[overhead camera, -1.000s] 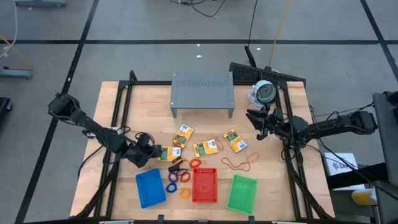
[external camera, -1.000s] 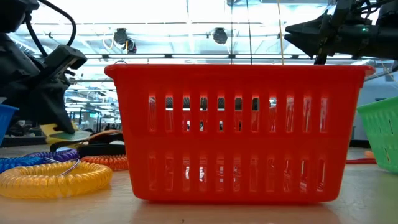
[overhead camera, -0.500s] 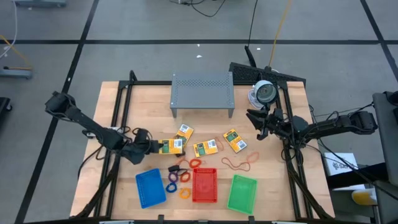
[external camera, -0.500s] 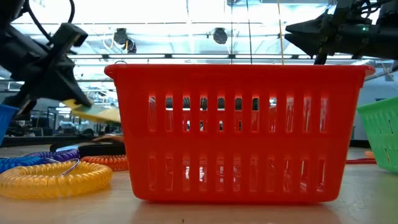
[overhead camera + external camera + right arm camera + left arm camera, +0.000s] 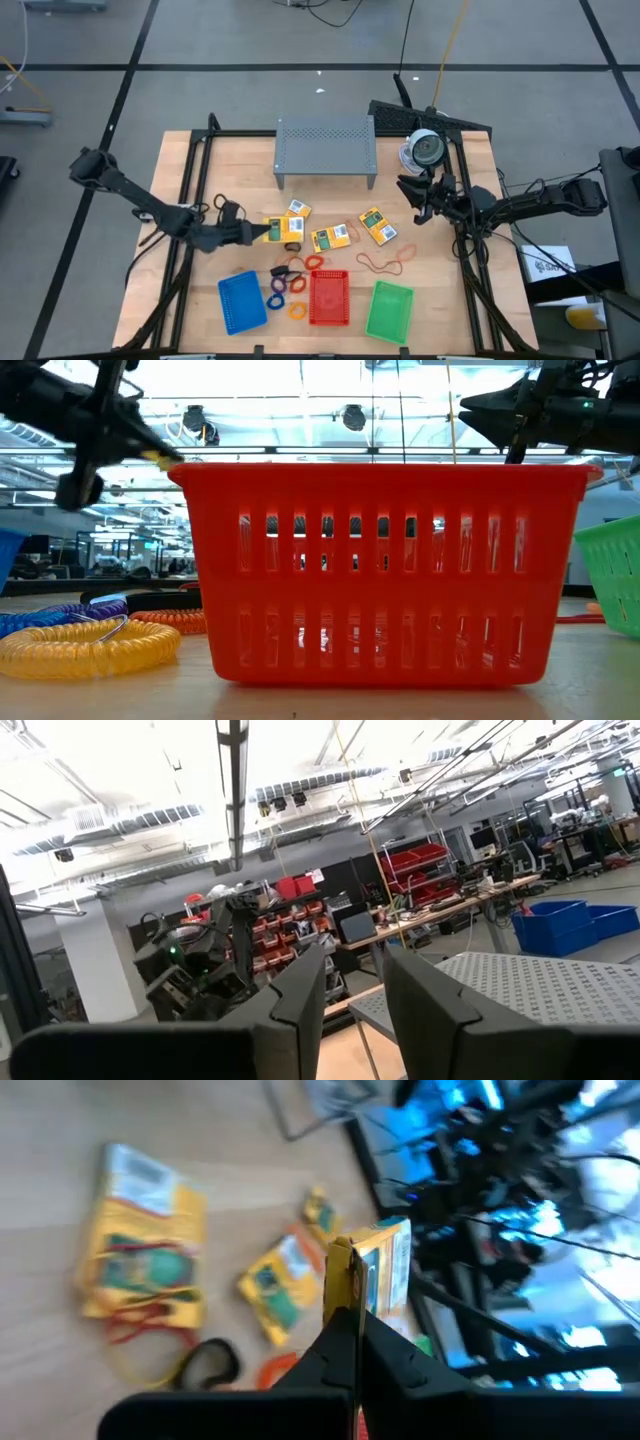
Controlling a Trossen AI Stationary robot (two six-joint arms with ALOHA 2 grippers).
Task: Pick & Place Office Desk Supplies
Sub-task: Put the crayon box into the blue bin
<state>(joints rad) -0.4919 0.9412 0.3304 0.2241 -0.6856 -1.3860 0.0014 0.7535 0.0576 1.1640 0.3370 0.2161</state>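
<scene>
My left gripper (image 5: 250, 233) is shut on a yellow-and-green crayon box (image 5: 277, 232) above the table's left middle; the box shows edge-on in the left wrist view (image 5: 378, 1272). Other crayon boxes (image 5: 331, 238) lie flat on the wood beside it. Reddish rubber bands (image 5: 383, 263), coloured rings (image 5: 283, 287) and a small dark piece (image 5: 284, 269) rest near the blue tray (image 5: 241, 301), the red tray (image 5: 329, 297) and the green tray (image 5: 390, 311). My right gripper (image 5: 410, 196) hangs open over the table's right side. My left gripper pinches the crayon box by its near end (image 5: 342, 1285) between its two fingers (image 5: 345, 1342), coming level from the table's left side. The box is lifted clear of the table and is held roughly flat beyond the fingertips.
A grey perforated metal shelf (image 5: 325, 150) stands at the far middle, and a round white-and-grey device (image 5: 425, 150) sits at the far right. Bare wood lies between the shelf and the crayon boxes. In the low view the red tray (image 5: 380, 570) fills the foreground.
My left gripper has risen and moved toward the table's right and far edge, shut on the crayon box. The box has come off the wood and now hangs clear above it. My right arm has kept still.
</scene>
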